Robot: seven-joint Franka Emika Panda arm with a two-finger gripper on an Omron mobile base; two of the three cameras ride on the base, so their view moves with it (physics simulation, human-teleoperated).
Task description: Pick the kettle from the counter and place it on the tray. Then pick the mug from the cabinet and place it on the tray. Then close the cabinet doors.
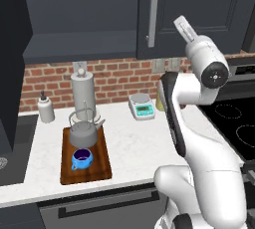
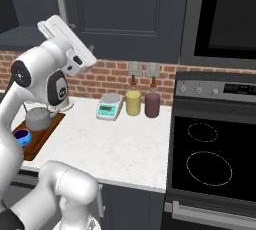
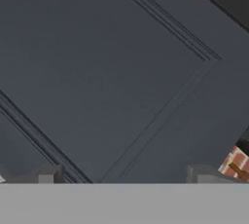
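The grey kettle (image 1: pixel 84 131) stands on the back half of the brown tray (image 1: pixel 102 168), which lies on the white counter (image 1: pixel 134 143). The blue mug (image 1: pixel 81 159) sits on the tray just in front of the kettle. My gripper (image 3: pixel 124 177) is raised high and faces a shut cabinet door (image 3: pixel 112 72) at close range. Its fingertips (image 3: pixel 46 174) stand wide apart, open and empty. That door's silver handle (image 1: pixel 153 13) is left of my hand (image 1: pixel 185 28). The left cabinet door (image 1: pixel 12 63) hangs open, showing the dark shelf (image 1: pixel 79 41).
A paper-towel roll (image 1: pixel 83 89) and soap dispenser (image 1: pixel 46 108) stand behind the tray. A kitchen scale (image 1: pixel 142 106), a yellow jar (image 2: pixel 133 102) and a dark red jar (image 2: pixel 152 104) line the brick wall. The stove (image 2: pixel 210 149) is right, the sink (image 1: pixel 10 158) left.
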